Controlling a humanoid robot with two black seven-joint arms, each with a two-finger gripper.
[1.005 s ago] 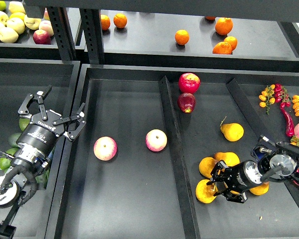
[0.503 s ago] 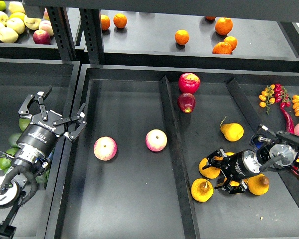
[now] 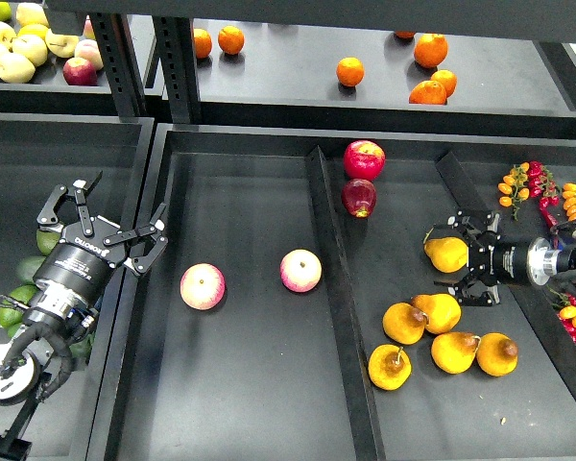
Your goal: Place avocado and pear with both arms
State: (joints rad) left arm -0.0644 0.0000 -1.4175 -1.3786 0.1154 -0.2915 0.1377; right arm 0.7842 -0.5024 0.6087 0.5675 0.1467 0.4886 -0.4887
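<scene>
Pear (image 3: 447,254): golden yellow, lying alone in the right compartment of the dark tray, above a cluster of five similar pears; its thin stem points up and slightly to the right.
Right gripper (image 3: 472,257): reaches in from the right edge, fingers spread wide around the right side of the single pear; the finger tips sit above and below the fruit, and whether they touch it cannot be told. It has hold of nothing that can be seen.
Pear cluster (image 3: 440,312): five golden pears grouped below the gripper, near the bottom of the same compartment, apart from the single pear.
Avocados (image 3: 24,268): green fruits in the far-left bin, partly hidden behind the left arm; one darker piece shows beside the wrist, lighter ones lie lower. Which of them is the task's avocado cannot be told.
Left gripper (image 3: 101,223): raised over the wall between the left bin and the tray, fingers splayed open, empty.
Pink-yellow apples (image 3: 203,286): two in the middle compartment, well apart from each other, both on the tray floor.
Red apples (image 3: 364,159): two at the top of the right compartment, one just below the other, beside the divider.
Oranges (image 3: 350,71): scattered on the upper shelf.
Chilies and small tomatoes (image 3: 542,192): in the far-right compartment, near the right arm.
</scene>
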